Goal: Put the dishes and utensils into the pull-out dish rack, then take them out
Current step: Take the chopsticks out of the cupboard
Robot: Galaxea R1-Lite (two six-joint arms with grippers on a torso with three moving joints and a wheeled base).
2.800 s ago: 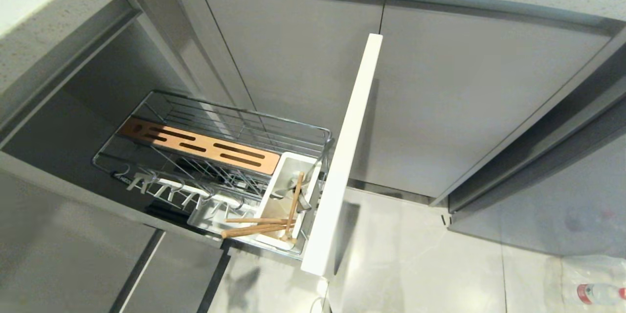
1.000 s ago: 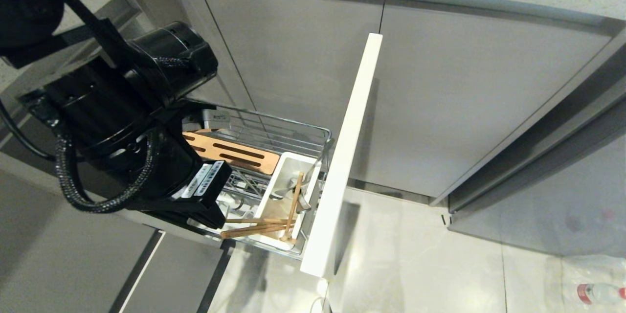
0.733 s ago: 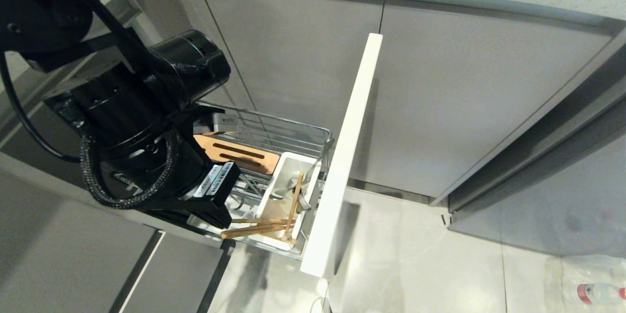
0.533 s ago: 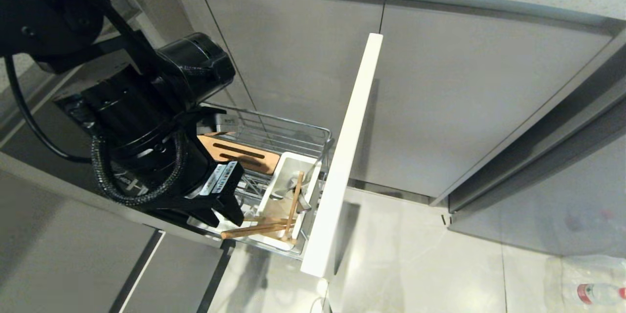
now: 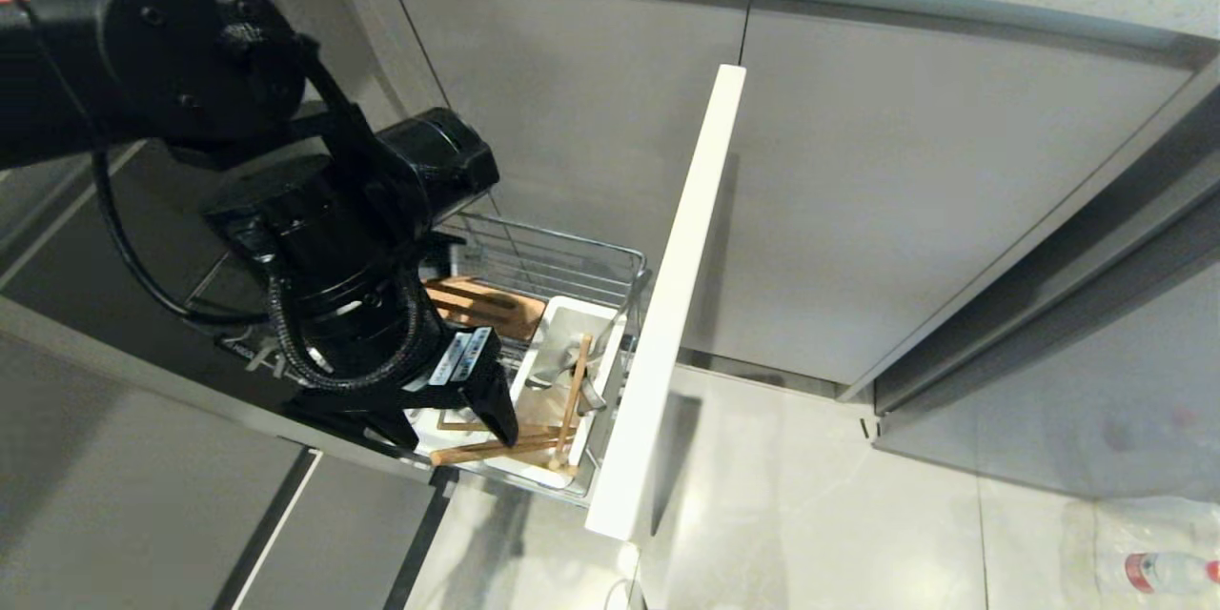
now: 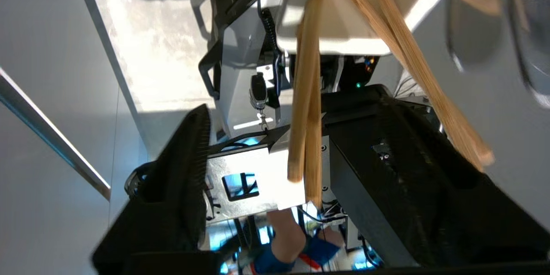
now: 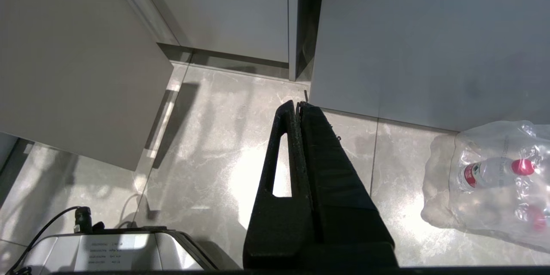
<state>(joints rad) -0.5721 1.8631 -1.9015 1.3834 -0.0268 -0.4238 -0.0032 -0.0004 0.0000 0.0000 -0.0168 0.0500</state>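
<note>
unloading step: left gripper (image 5: 457,424) spread open around the chopsticks (image 5: 496,446) in the white caddy (image 5: 548,353).
next, close squarely on both sticks; right gripper (image 7: 299,105) parked shut.

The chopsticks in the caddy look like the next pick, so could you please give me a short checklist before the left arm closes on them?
1. Left end effector open: ok.
2. Chopsticks lie between its fingers: ok, one pair; the other pair passes beside.
3. Fingers touching the chopsticks: cannot tell.
4. Dish rack pulled out: ok.
5. Right end effector parked shut over the floor: ok.
</note>
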